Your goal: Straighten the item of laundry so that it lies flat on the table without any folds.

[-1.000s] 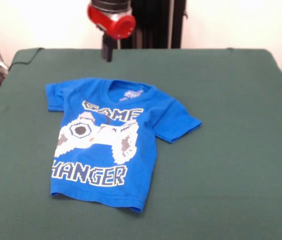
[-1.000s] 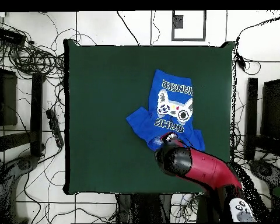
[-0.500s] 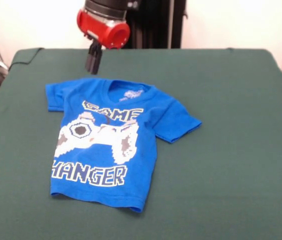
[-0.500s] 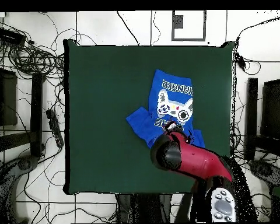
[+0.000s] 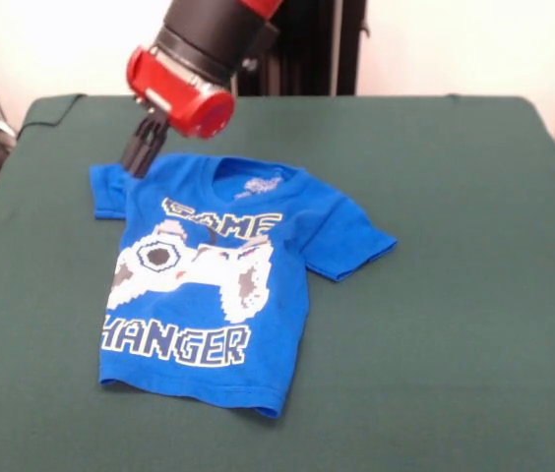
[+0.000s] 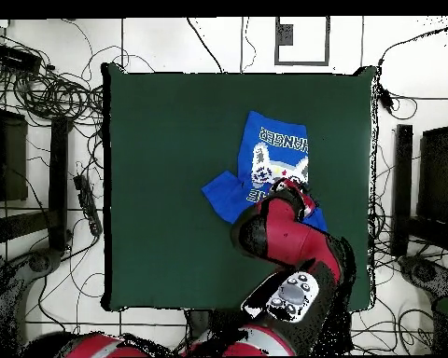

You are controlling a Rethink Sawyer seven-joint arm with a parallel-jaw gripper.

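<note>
One shirt [image 5: 214, 285], one table [image 5: 455, 295] — one pincer [image 5: 140, 155]

A pale wall [image 5: 474, 44] behind — tangled black cables [image 6: 50, 89] across the white floor [image 6: 162, 42].

Bright, even light, perhaps from above; soft shadows, slight blur.

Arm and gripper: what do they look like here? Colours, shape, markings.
The arm is a thick cylinder, black in its lower section, ending in a glossy red collar. Below it hangs the small, dark, narrow gripper. From overhead the arm shows a rounded red shell with black joints and a grey panel of round buttons. No loose cables or readable lettering show on it.
</note>
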